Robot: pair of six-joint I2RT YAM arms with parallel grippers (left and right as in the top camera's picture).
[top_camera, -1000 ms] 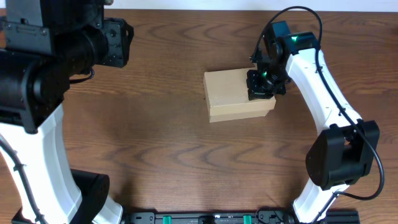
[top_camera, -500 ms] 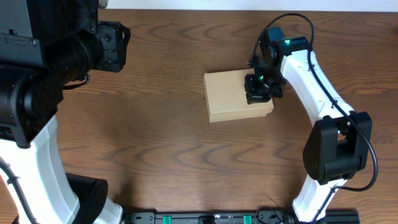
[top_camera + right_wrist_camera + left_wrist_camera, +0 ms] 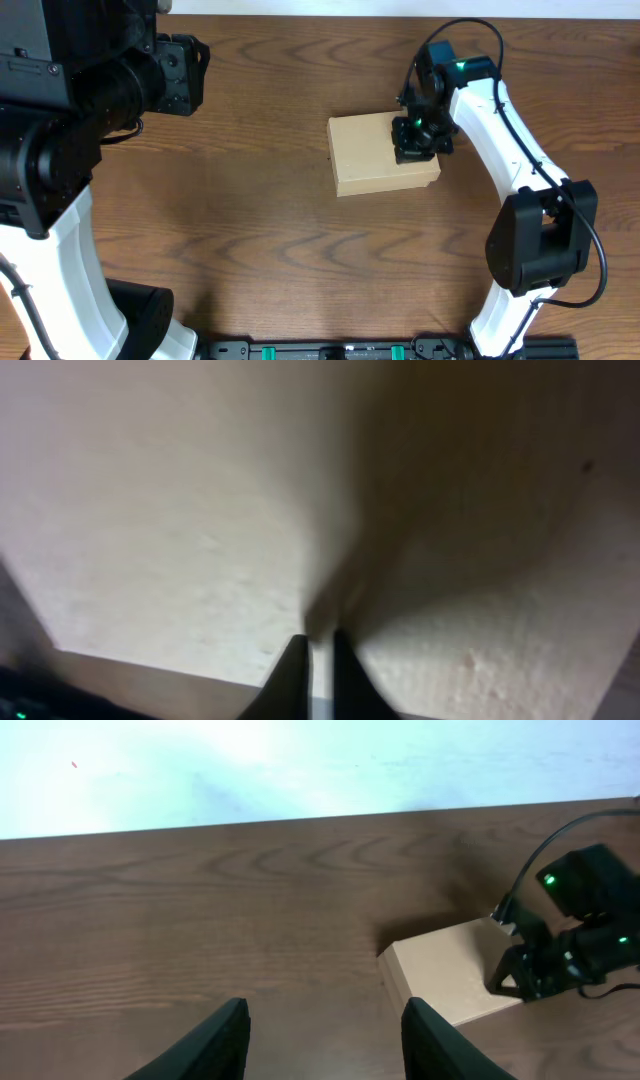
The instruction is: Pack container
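Right gripper (image 3: 416,142) has edged slightly back on the box (image 3: 375,155), which sits unmoved mid-table. Arm reaches down, fingertips a crack apart on the lid. Left gripper (image 3: 325,1038) hovers well left, fingers apart, empty.

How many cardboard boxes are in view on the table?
1. The box lies right of the table's centre, lid shut, with the right gripper over its right end. The left arm covers the table's left part, so another may be hidden there.
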